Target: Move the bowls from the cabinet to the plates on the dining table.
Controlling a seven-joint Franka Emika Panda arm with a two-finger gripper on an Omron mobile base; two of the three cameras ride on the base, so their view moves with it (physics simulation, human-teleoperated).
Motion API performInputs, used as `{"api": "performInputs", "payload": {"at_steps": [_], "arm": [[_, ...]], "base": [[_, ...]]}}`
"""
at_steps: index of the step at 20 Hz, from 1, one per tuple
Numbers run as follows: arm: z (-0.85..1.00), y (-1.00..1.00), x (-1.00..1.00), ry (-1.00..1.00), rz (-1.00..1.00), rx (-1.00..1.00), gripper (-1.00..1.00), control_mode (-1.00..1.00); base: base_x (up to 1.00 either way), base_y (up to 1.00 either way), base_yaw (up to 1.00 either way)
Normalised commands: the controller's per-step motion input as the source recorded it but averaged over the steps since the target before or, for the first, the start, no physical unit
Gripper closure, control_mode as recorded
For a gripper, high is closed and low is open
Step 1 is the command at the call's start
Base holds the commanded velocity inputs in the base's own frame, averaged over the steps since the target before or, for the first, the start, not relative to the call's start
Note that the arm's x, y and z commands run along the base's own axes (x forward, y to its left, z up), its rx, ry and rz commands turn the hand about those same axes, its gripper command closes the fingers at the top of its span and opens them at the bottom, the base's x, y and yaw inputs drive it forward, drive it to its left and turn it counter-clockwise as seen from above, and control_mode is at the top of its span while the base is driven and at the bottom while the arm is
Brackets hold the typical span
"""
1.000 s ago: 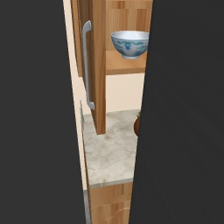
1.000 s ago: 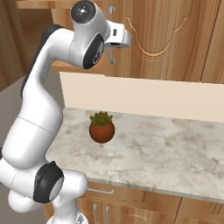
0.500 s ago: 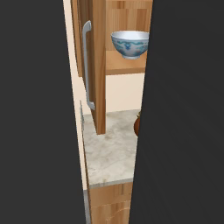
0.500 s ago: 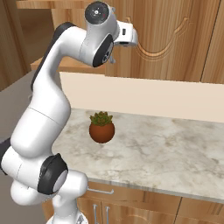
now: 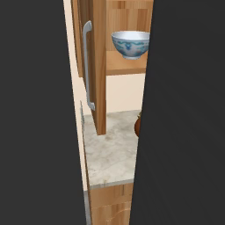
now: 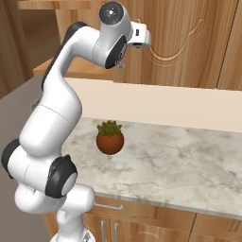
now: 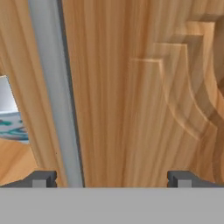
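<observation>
Hand view: the gripper (image 7: 111, 179) faces the cabinet (image 7: 144, 87) door close up, its jaws spread wide apart, holding nothing. The silver handle (image 7: 56, 92) runs top to bottom just inside the left fingertip (image 7: 41, 179). A sliver of the patterned bowl (image 7: 11, 124) shows at the left edge. In the left base view, upper centre, that bowl (image 5: 130, 43) sits on the cabinet shelf (image 5: 125, 66) behind the open door

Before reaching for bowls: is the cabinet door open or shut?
Open: cabinet door stands edge-on, exposing patterned bowl on the shelf.
</observation>
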Motion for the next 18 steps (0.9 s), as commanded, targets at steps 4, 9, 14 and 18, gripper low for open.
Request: {"api": "performInputs", "payload": {"at_steps": [4, 9, 14, 18], "arm": [[0.0, 0.04, 0.33, 0.0, 0.01, 0.0, -1.0, -1.0], [-0.05, 0.01, 0.41, 0.0, 0.0, 0.0, -1.0, -1.0], [-0.17, 0.0, 0.34, -0.04, 0.0, 0.0, -1.0, -1.0], [-0.17, 0.02, 0.0, -0.05, 0.0, 0.01, 1.0, -1.0]], "base": [[0.0, 0.0, 0.0], [0.0, 0.0, 0.0], [0.0, 0.0, 0.0], [0.0, 0.0, 0.0]]}}
